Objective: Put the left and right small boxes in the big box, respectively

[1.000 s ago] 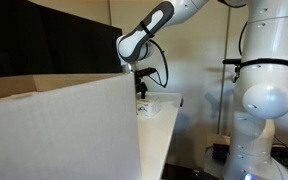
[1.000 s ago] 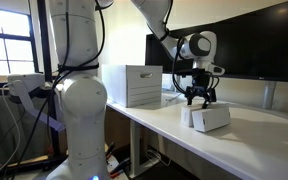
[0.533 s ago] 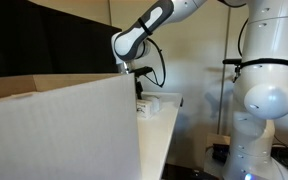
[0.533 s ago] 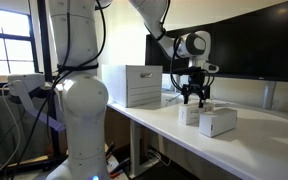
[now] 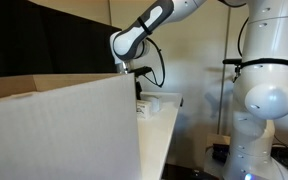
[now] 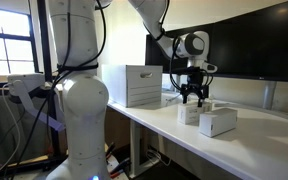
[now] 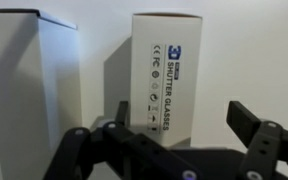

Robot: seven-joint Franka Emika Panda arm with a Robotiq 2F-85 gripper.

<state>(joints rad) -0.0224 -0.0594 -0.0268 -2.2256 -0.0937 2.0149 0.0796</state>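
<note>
I have the gripper (image 6: 194,98) spread wide and empty, hovering just above one small box (image 6: 189,115). In the wrist view that carton (image 7: 164,70) sits between the jaws, its "SHUTTER GLASSES" print showing. A second small box (image 6: 217,122) lies just beside it on the right. The big box (image 6: 130,85) stands further left on the tabletop (image 6: 159,122).

End effector (image 6: 194,98) — slightly sideways from a second ago, now over one small box (image 6: 189,114).

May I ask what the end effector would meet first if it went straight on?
Probably the small box framed between the open fingers of the end effector in the wrist view; depth unclear.
</note>
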